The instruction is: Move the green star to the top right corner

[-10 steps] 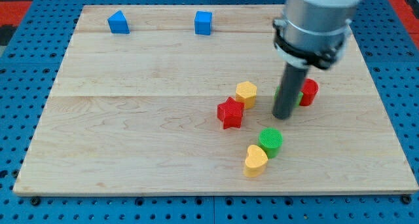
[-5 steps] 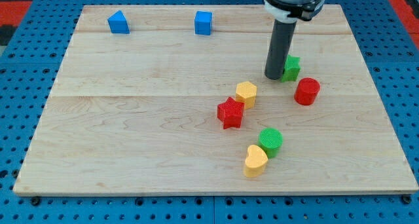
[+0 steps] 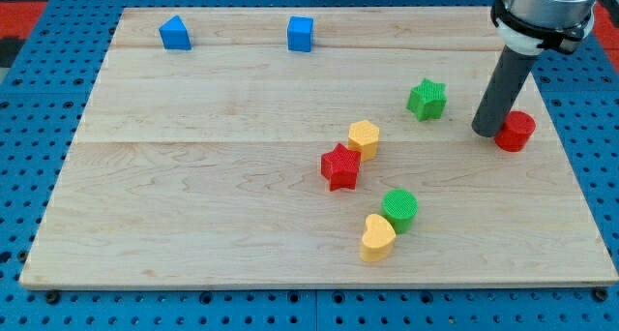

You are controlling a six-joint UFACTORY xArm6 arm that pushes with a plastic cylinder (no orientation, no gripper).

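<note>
The green star [image 3: 427,99] lies right of the board's centre, in the upper half. My tip [image 3: 486,132] rests on the board to the star's right and a little lower, apart from it. The tip touches the left side of the red cylinder [image 3: 515,131], which stands near the board's right edge. The dark rod rises from the tip to the arm's grey body at the view's top right.
Two blue blocks [image 3: 175,33] [image 3: 301,33] sit along the top of the wooden board [image 3: 193,205]. A yellow block [image 3: 364,137] and a red star [image 3: 340,166] lie near the centre. A green cylinder [image 3: 399,209] and a yellow heart [image 3: 378,237] lie lower.
My tip pushed the green star upward off the red cylinder, then swung right past it. The red cylinder has shifted right, toward the board's right edge.
</note>
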